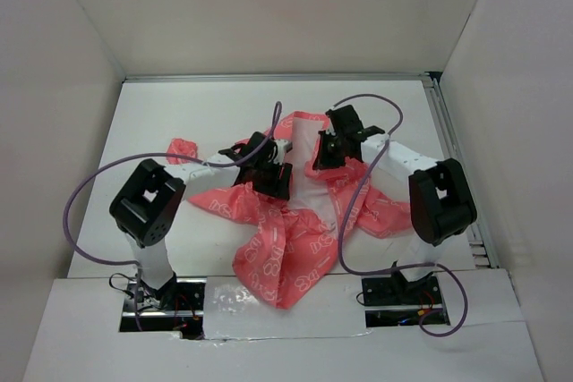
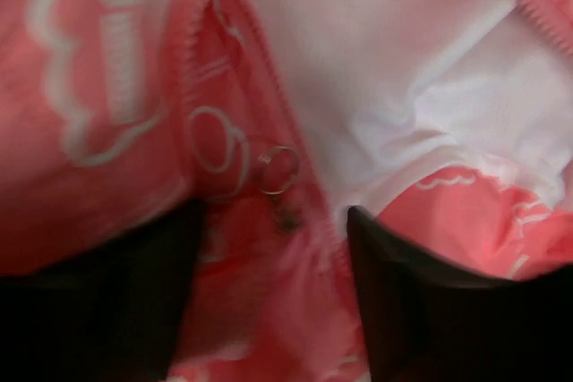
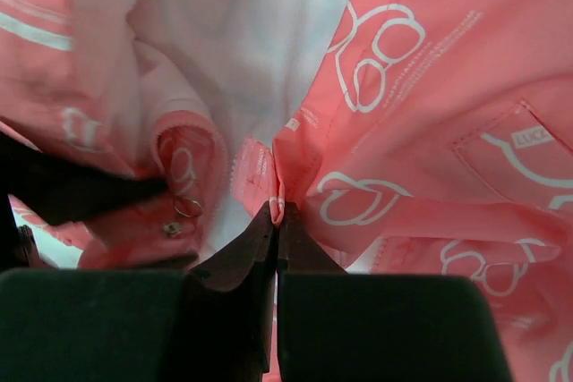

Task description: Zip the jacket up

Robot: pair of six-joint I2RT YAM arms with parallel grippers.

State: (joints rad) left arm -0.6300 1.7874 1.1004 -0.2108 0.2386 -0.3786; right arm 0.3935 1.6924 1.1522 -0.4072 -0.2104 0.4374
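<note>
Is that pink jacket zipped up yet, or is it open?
Open. The jacket's front edges lie apart, pale lining showing between them; the right claw pinches one zipper edge.

Top external camera looking steeply down from above and behind the arm bases (image 1: 148,291), taking in the whole table (image 1: 161,105), both wrist cameras sitting very close over the jacket (image 1: 295,257), looking at its open front, both catching the same small metal ring (image 2: 279,170).
</note>
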